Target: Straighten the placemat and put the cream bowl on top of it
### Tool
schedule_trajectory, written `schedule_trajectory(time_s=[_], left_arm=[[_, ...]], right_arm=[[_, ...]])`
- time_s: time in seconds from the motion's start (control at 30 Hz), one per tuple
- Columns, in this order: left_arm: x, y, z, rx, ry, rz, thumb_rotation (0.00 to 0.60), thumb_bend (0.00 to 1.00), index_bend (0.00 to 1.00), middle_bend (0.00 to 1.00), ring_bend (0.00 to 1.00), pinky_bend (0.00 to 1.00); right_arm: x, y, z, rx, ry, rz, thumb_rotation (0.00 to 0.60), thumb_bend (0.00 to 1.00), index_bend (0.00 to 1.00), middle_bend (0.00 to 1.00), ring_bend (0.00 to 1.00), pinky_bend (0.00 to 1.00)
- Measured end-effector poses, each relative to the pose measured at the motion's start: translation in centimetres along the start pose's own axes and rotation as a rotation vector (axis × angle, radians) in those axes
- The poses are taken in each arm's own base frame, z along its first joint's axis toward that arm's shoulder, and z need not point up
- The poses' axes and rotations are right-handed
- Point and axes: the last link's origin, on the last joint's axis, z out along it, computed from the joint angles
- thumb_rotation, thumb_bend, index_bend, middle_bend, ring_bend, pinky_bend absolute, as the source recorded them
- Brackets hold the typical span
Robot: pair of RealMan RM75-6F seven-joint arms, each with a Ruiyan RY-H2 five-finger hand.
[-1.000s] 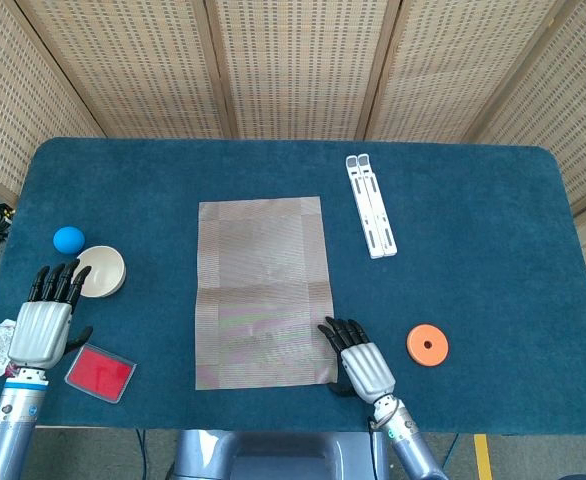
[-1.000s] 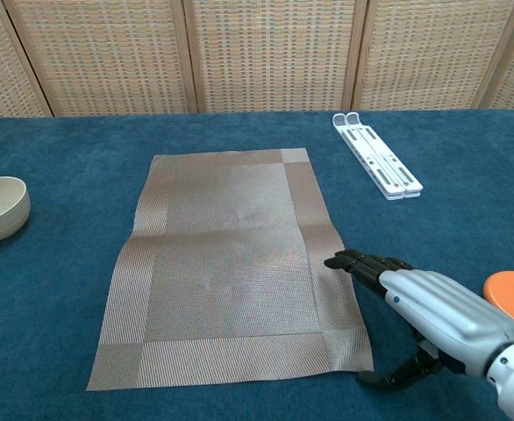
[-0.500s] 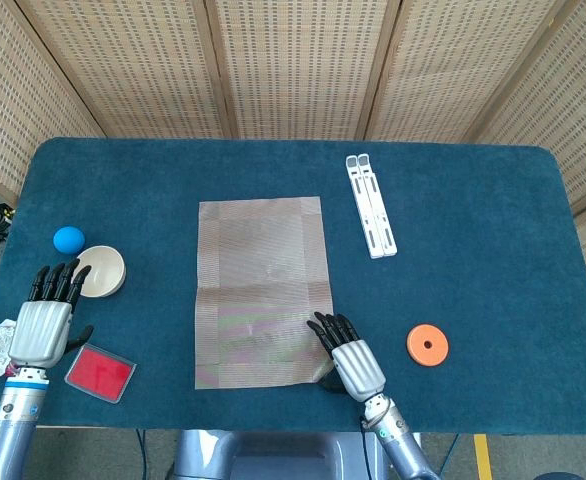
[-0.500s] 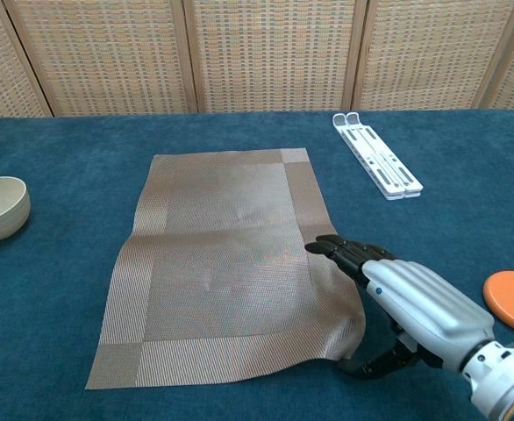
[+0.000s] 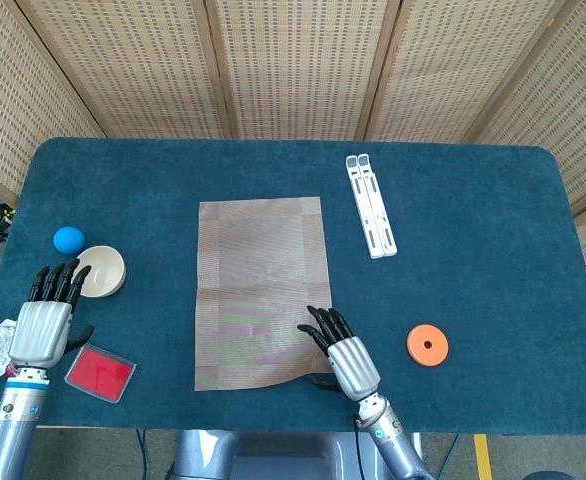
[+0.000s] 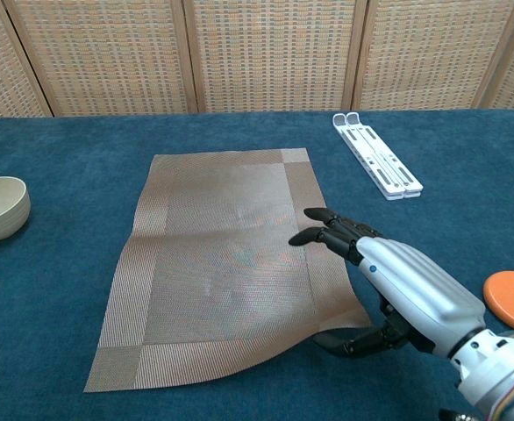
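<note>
Blue cloth covers our table. Our right hand pinches the placemat corner, fingers on top, thumb beneath. Our left hand rests open, cream bowl just beyond its fingertips.

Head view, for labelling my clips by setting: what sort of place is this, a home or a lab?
Probably a lab test bench, not a home. The table has a blue felt-like cover, woven screens wall it in, and unrelated props lie scattered: a blue ball, an orange disc, a white stand.

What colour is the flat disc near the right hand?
Orange disc, with a dark centre hole; clearest in the head view.
</note>
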Motion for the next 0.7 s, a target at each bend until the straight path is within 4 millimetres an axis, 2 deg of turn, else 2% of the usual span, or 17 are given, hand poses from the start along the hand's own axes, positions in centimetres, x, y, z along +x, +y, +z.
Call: schedule_trajectory(time_s=[0.27,0.37,0.7], left_arm=[[-0.16,0.02,0.07,0.002,-0.008,0.001,0.6,0.24,0.04,0.0,0.0,0.0],[-0.14,-0.05,0.09,0.005,-0.008,0.0,0.6,0.23,0.04,0.0,0.0,0.0],[-0.14,0.0,0.05,0.001,-0.007,0.0,0.6,0.23,0.04,0.0,0.0,0.0]], right_arm=[[0.17,0.4,0.21,-0.015,0.009,-0.007,0.6,0.37,0.54,0.07,0.0,0.0],[0.22,0.62,0.15,-0.021,0.011,-0.007,0.6,0.37,0.56,0.07,0.0,0.0],[0.37,0.86,-0.09,-0.027,0.006,-0.01,0.6,0.51,0.57,0.07,0.0,0.0]])
